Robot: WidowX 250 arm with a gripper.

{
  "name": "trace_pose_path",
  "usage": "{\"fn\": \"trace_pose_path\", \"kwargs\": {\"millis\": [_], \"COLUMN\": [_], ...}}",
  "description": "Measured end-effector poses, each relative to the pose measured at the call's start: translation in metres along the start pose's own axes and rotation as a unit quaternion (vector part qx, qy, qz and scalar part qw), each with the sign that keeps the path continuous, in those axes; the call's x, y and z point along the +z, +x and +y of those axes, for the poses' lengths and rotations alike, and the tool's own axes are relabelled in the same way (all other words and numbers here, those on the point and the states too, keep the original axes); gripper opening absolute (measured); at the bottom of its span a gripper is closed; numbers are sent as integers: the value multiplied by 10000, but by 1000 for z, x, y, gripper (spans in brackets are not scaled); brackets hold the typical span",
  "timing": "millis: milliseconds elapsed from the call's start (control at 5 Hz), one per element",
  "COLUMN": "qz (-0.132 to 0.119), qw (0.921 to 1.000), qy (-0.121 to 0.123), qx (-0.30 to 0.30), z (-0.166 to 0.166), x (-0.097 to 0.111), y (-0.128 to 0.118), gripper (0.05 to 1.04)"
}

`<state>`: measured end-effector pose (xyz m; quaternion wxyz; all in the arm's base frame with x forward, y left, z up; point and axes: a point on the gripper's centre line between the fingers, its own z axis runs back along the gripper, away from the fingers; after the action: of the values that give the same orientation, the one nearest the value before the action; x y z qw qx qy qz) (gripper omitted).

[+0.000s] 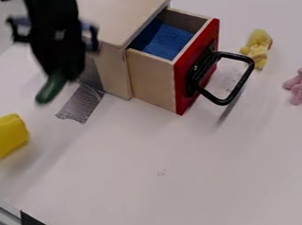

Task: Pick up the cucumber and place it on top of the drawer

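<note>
Cucumber hangs left of wooden drawer unit in view.
Gripper is clamped on it; carry step, likely. Next calls for a shift across above unit's flat top, then gentle lowering.

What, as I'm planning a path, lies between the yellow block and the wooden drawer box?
In the camera view, a silver tape strip lies on the tabletop near the drawer box; between the tape and the yellow block, the stretch is bare.
</note>
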<state>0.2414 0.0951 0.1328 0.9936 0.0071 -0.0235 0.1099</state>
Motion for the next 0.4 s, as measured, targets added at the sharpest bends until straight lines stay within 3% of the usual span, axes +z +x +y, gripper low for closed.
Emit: {"fn": "trace_pose_path", "kwargs": {"millis": [200,400], "qz": [-151,-264], "qw": [9999,9996], "qy": [-31,-18], "qx": [30,41], "z": [-1,-6], "x": [3,-7], "y": [48,96], "gripper": [315,315]}}
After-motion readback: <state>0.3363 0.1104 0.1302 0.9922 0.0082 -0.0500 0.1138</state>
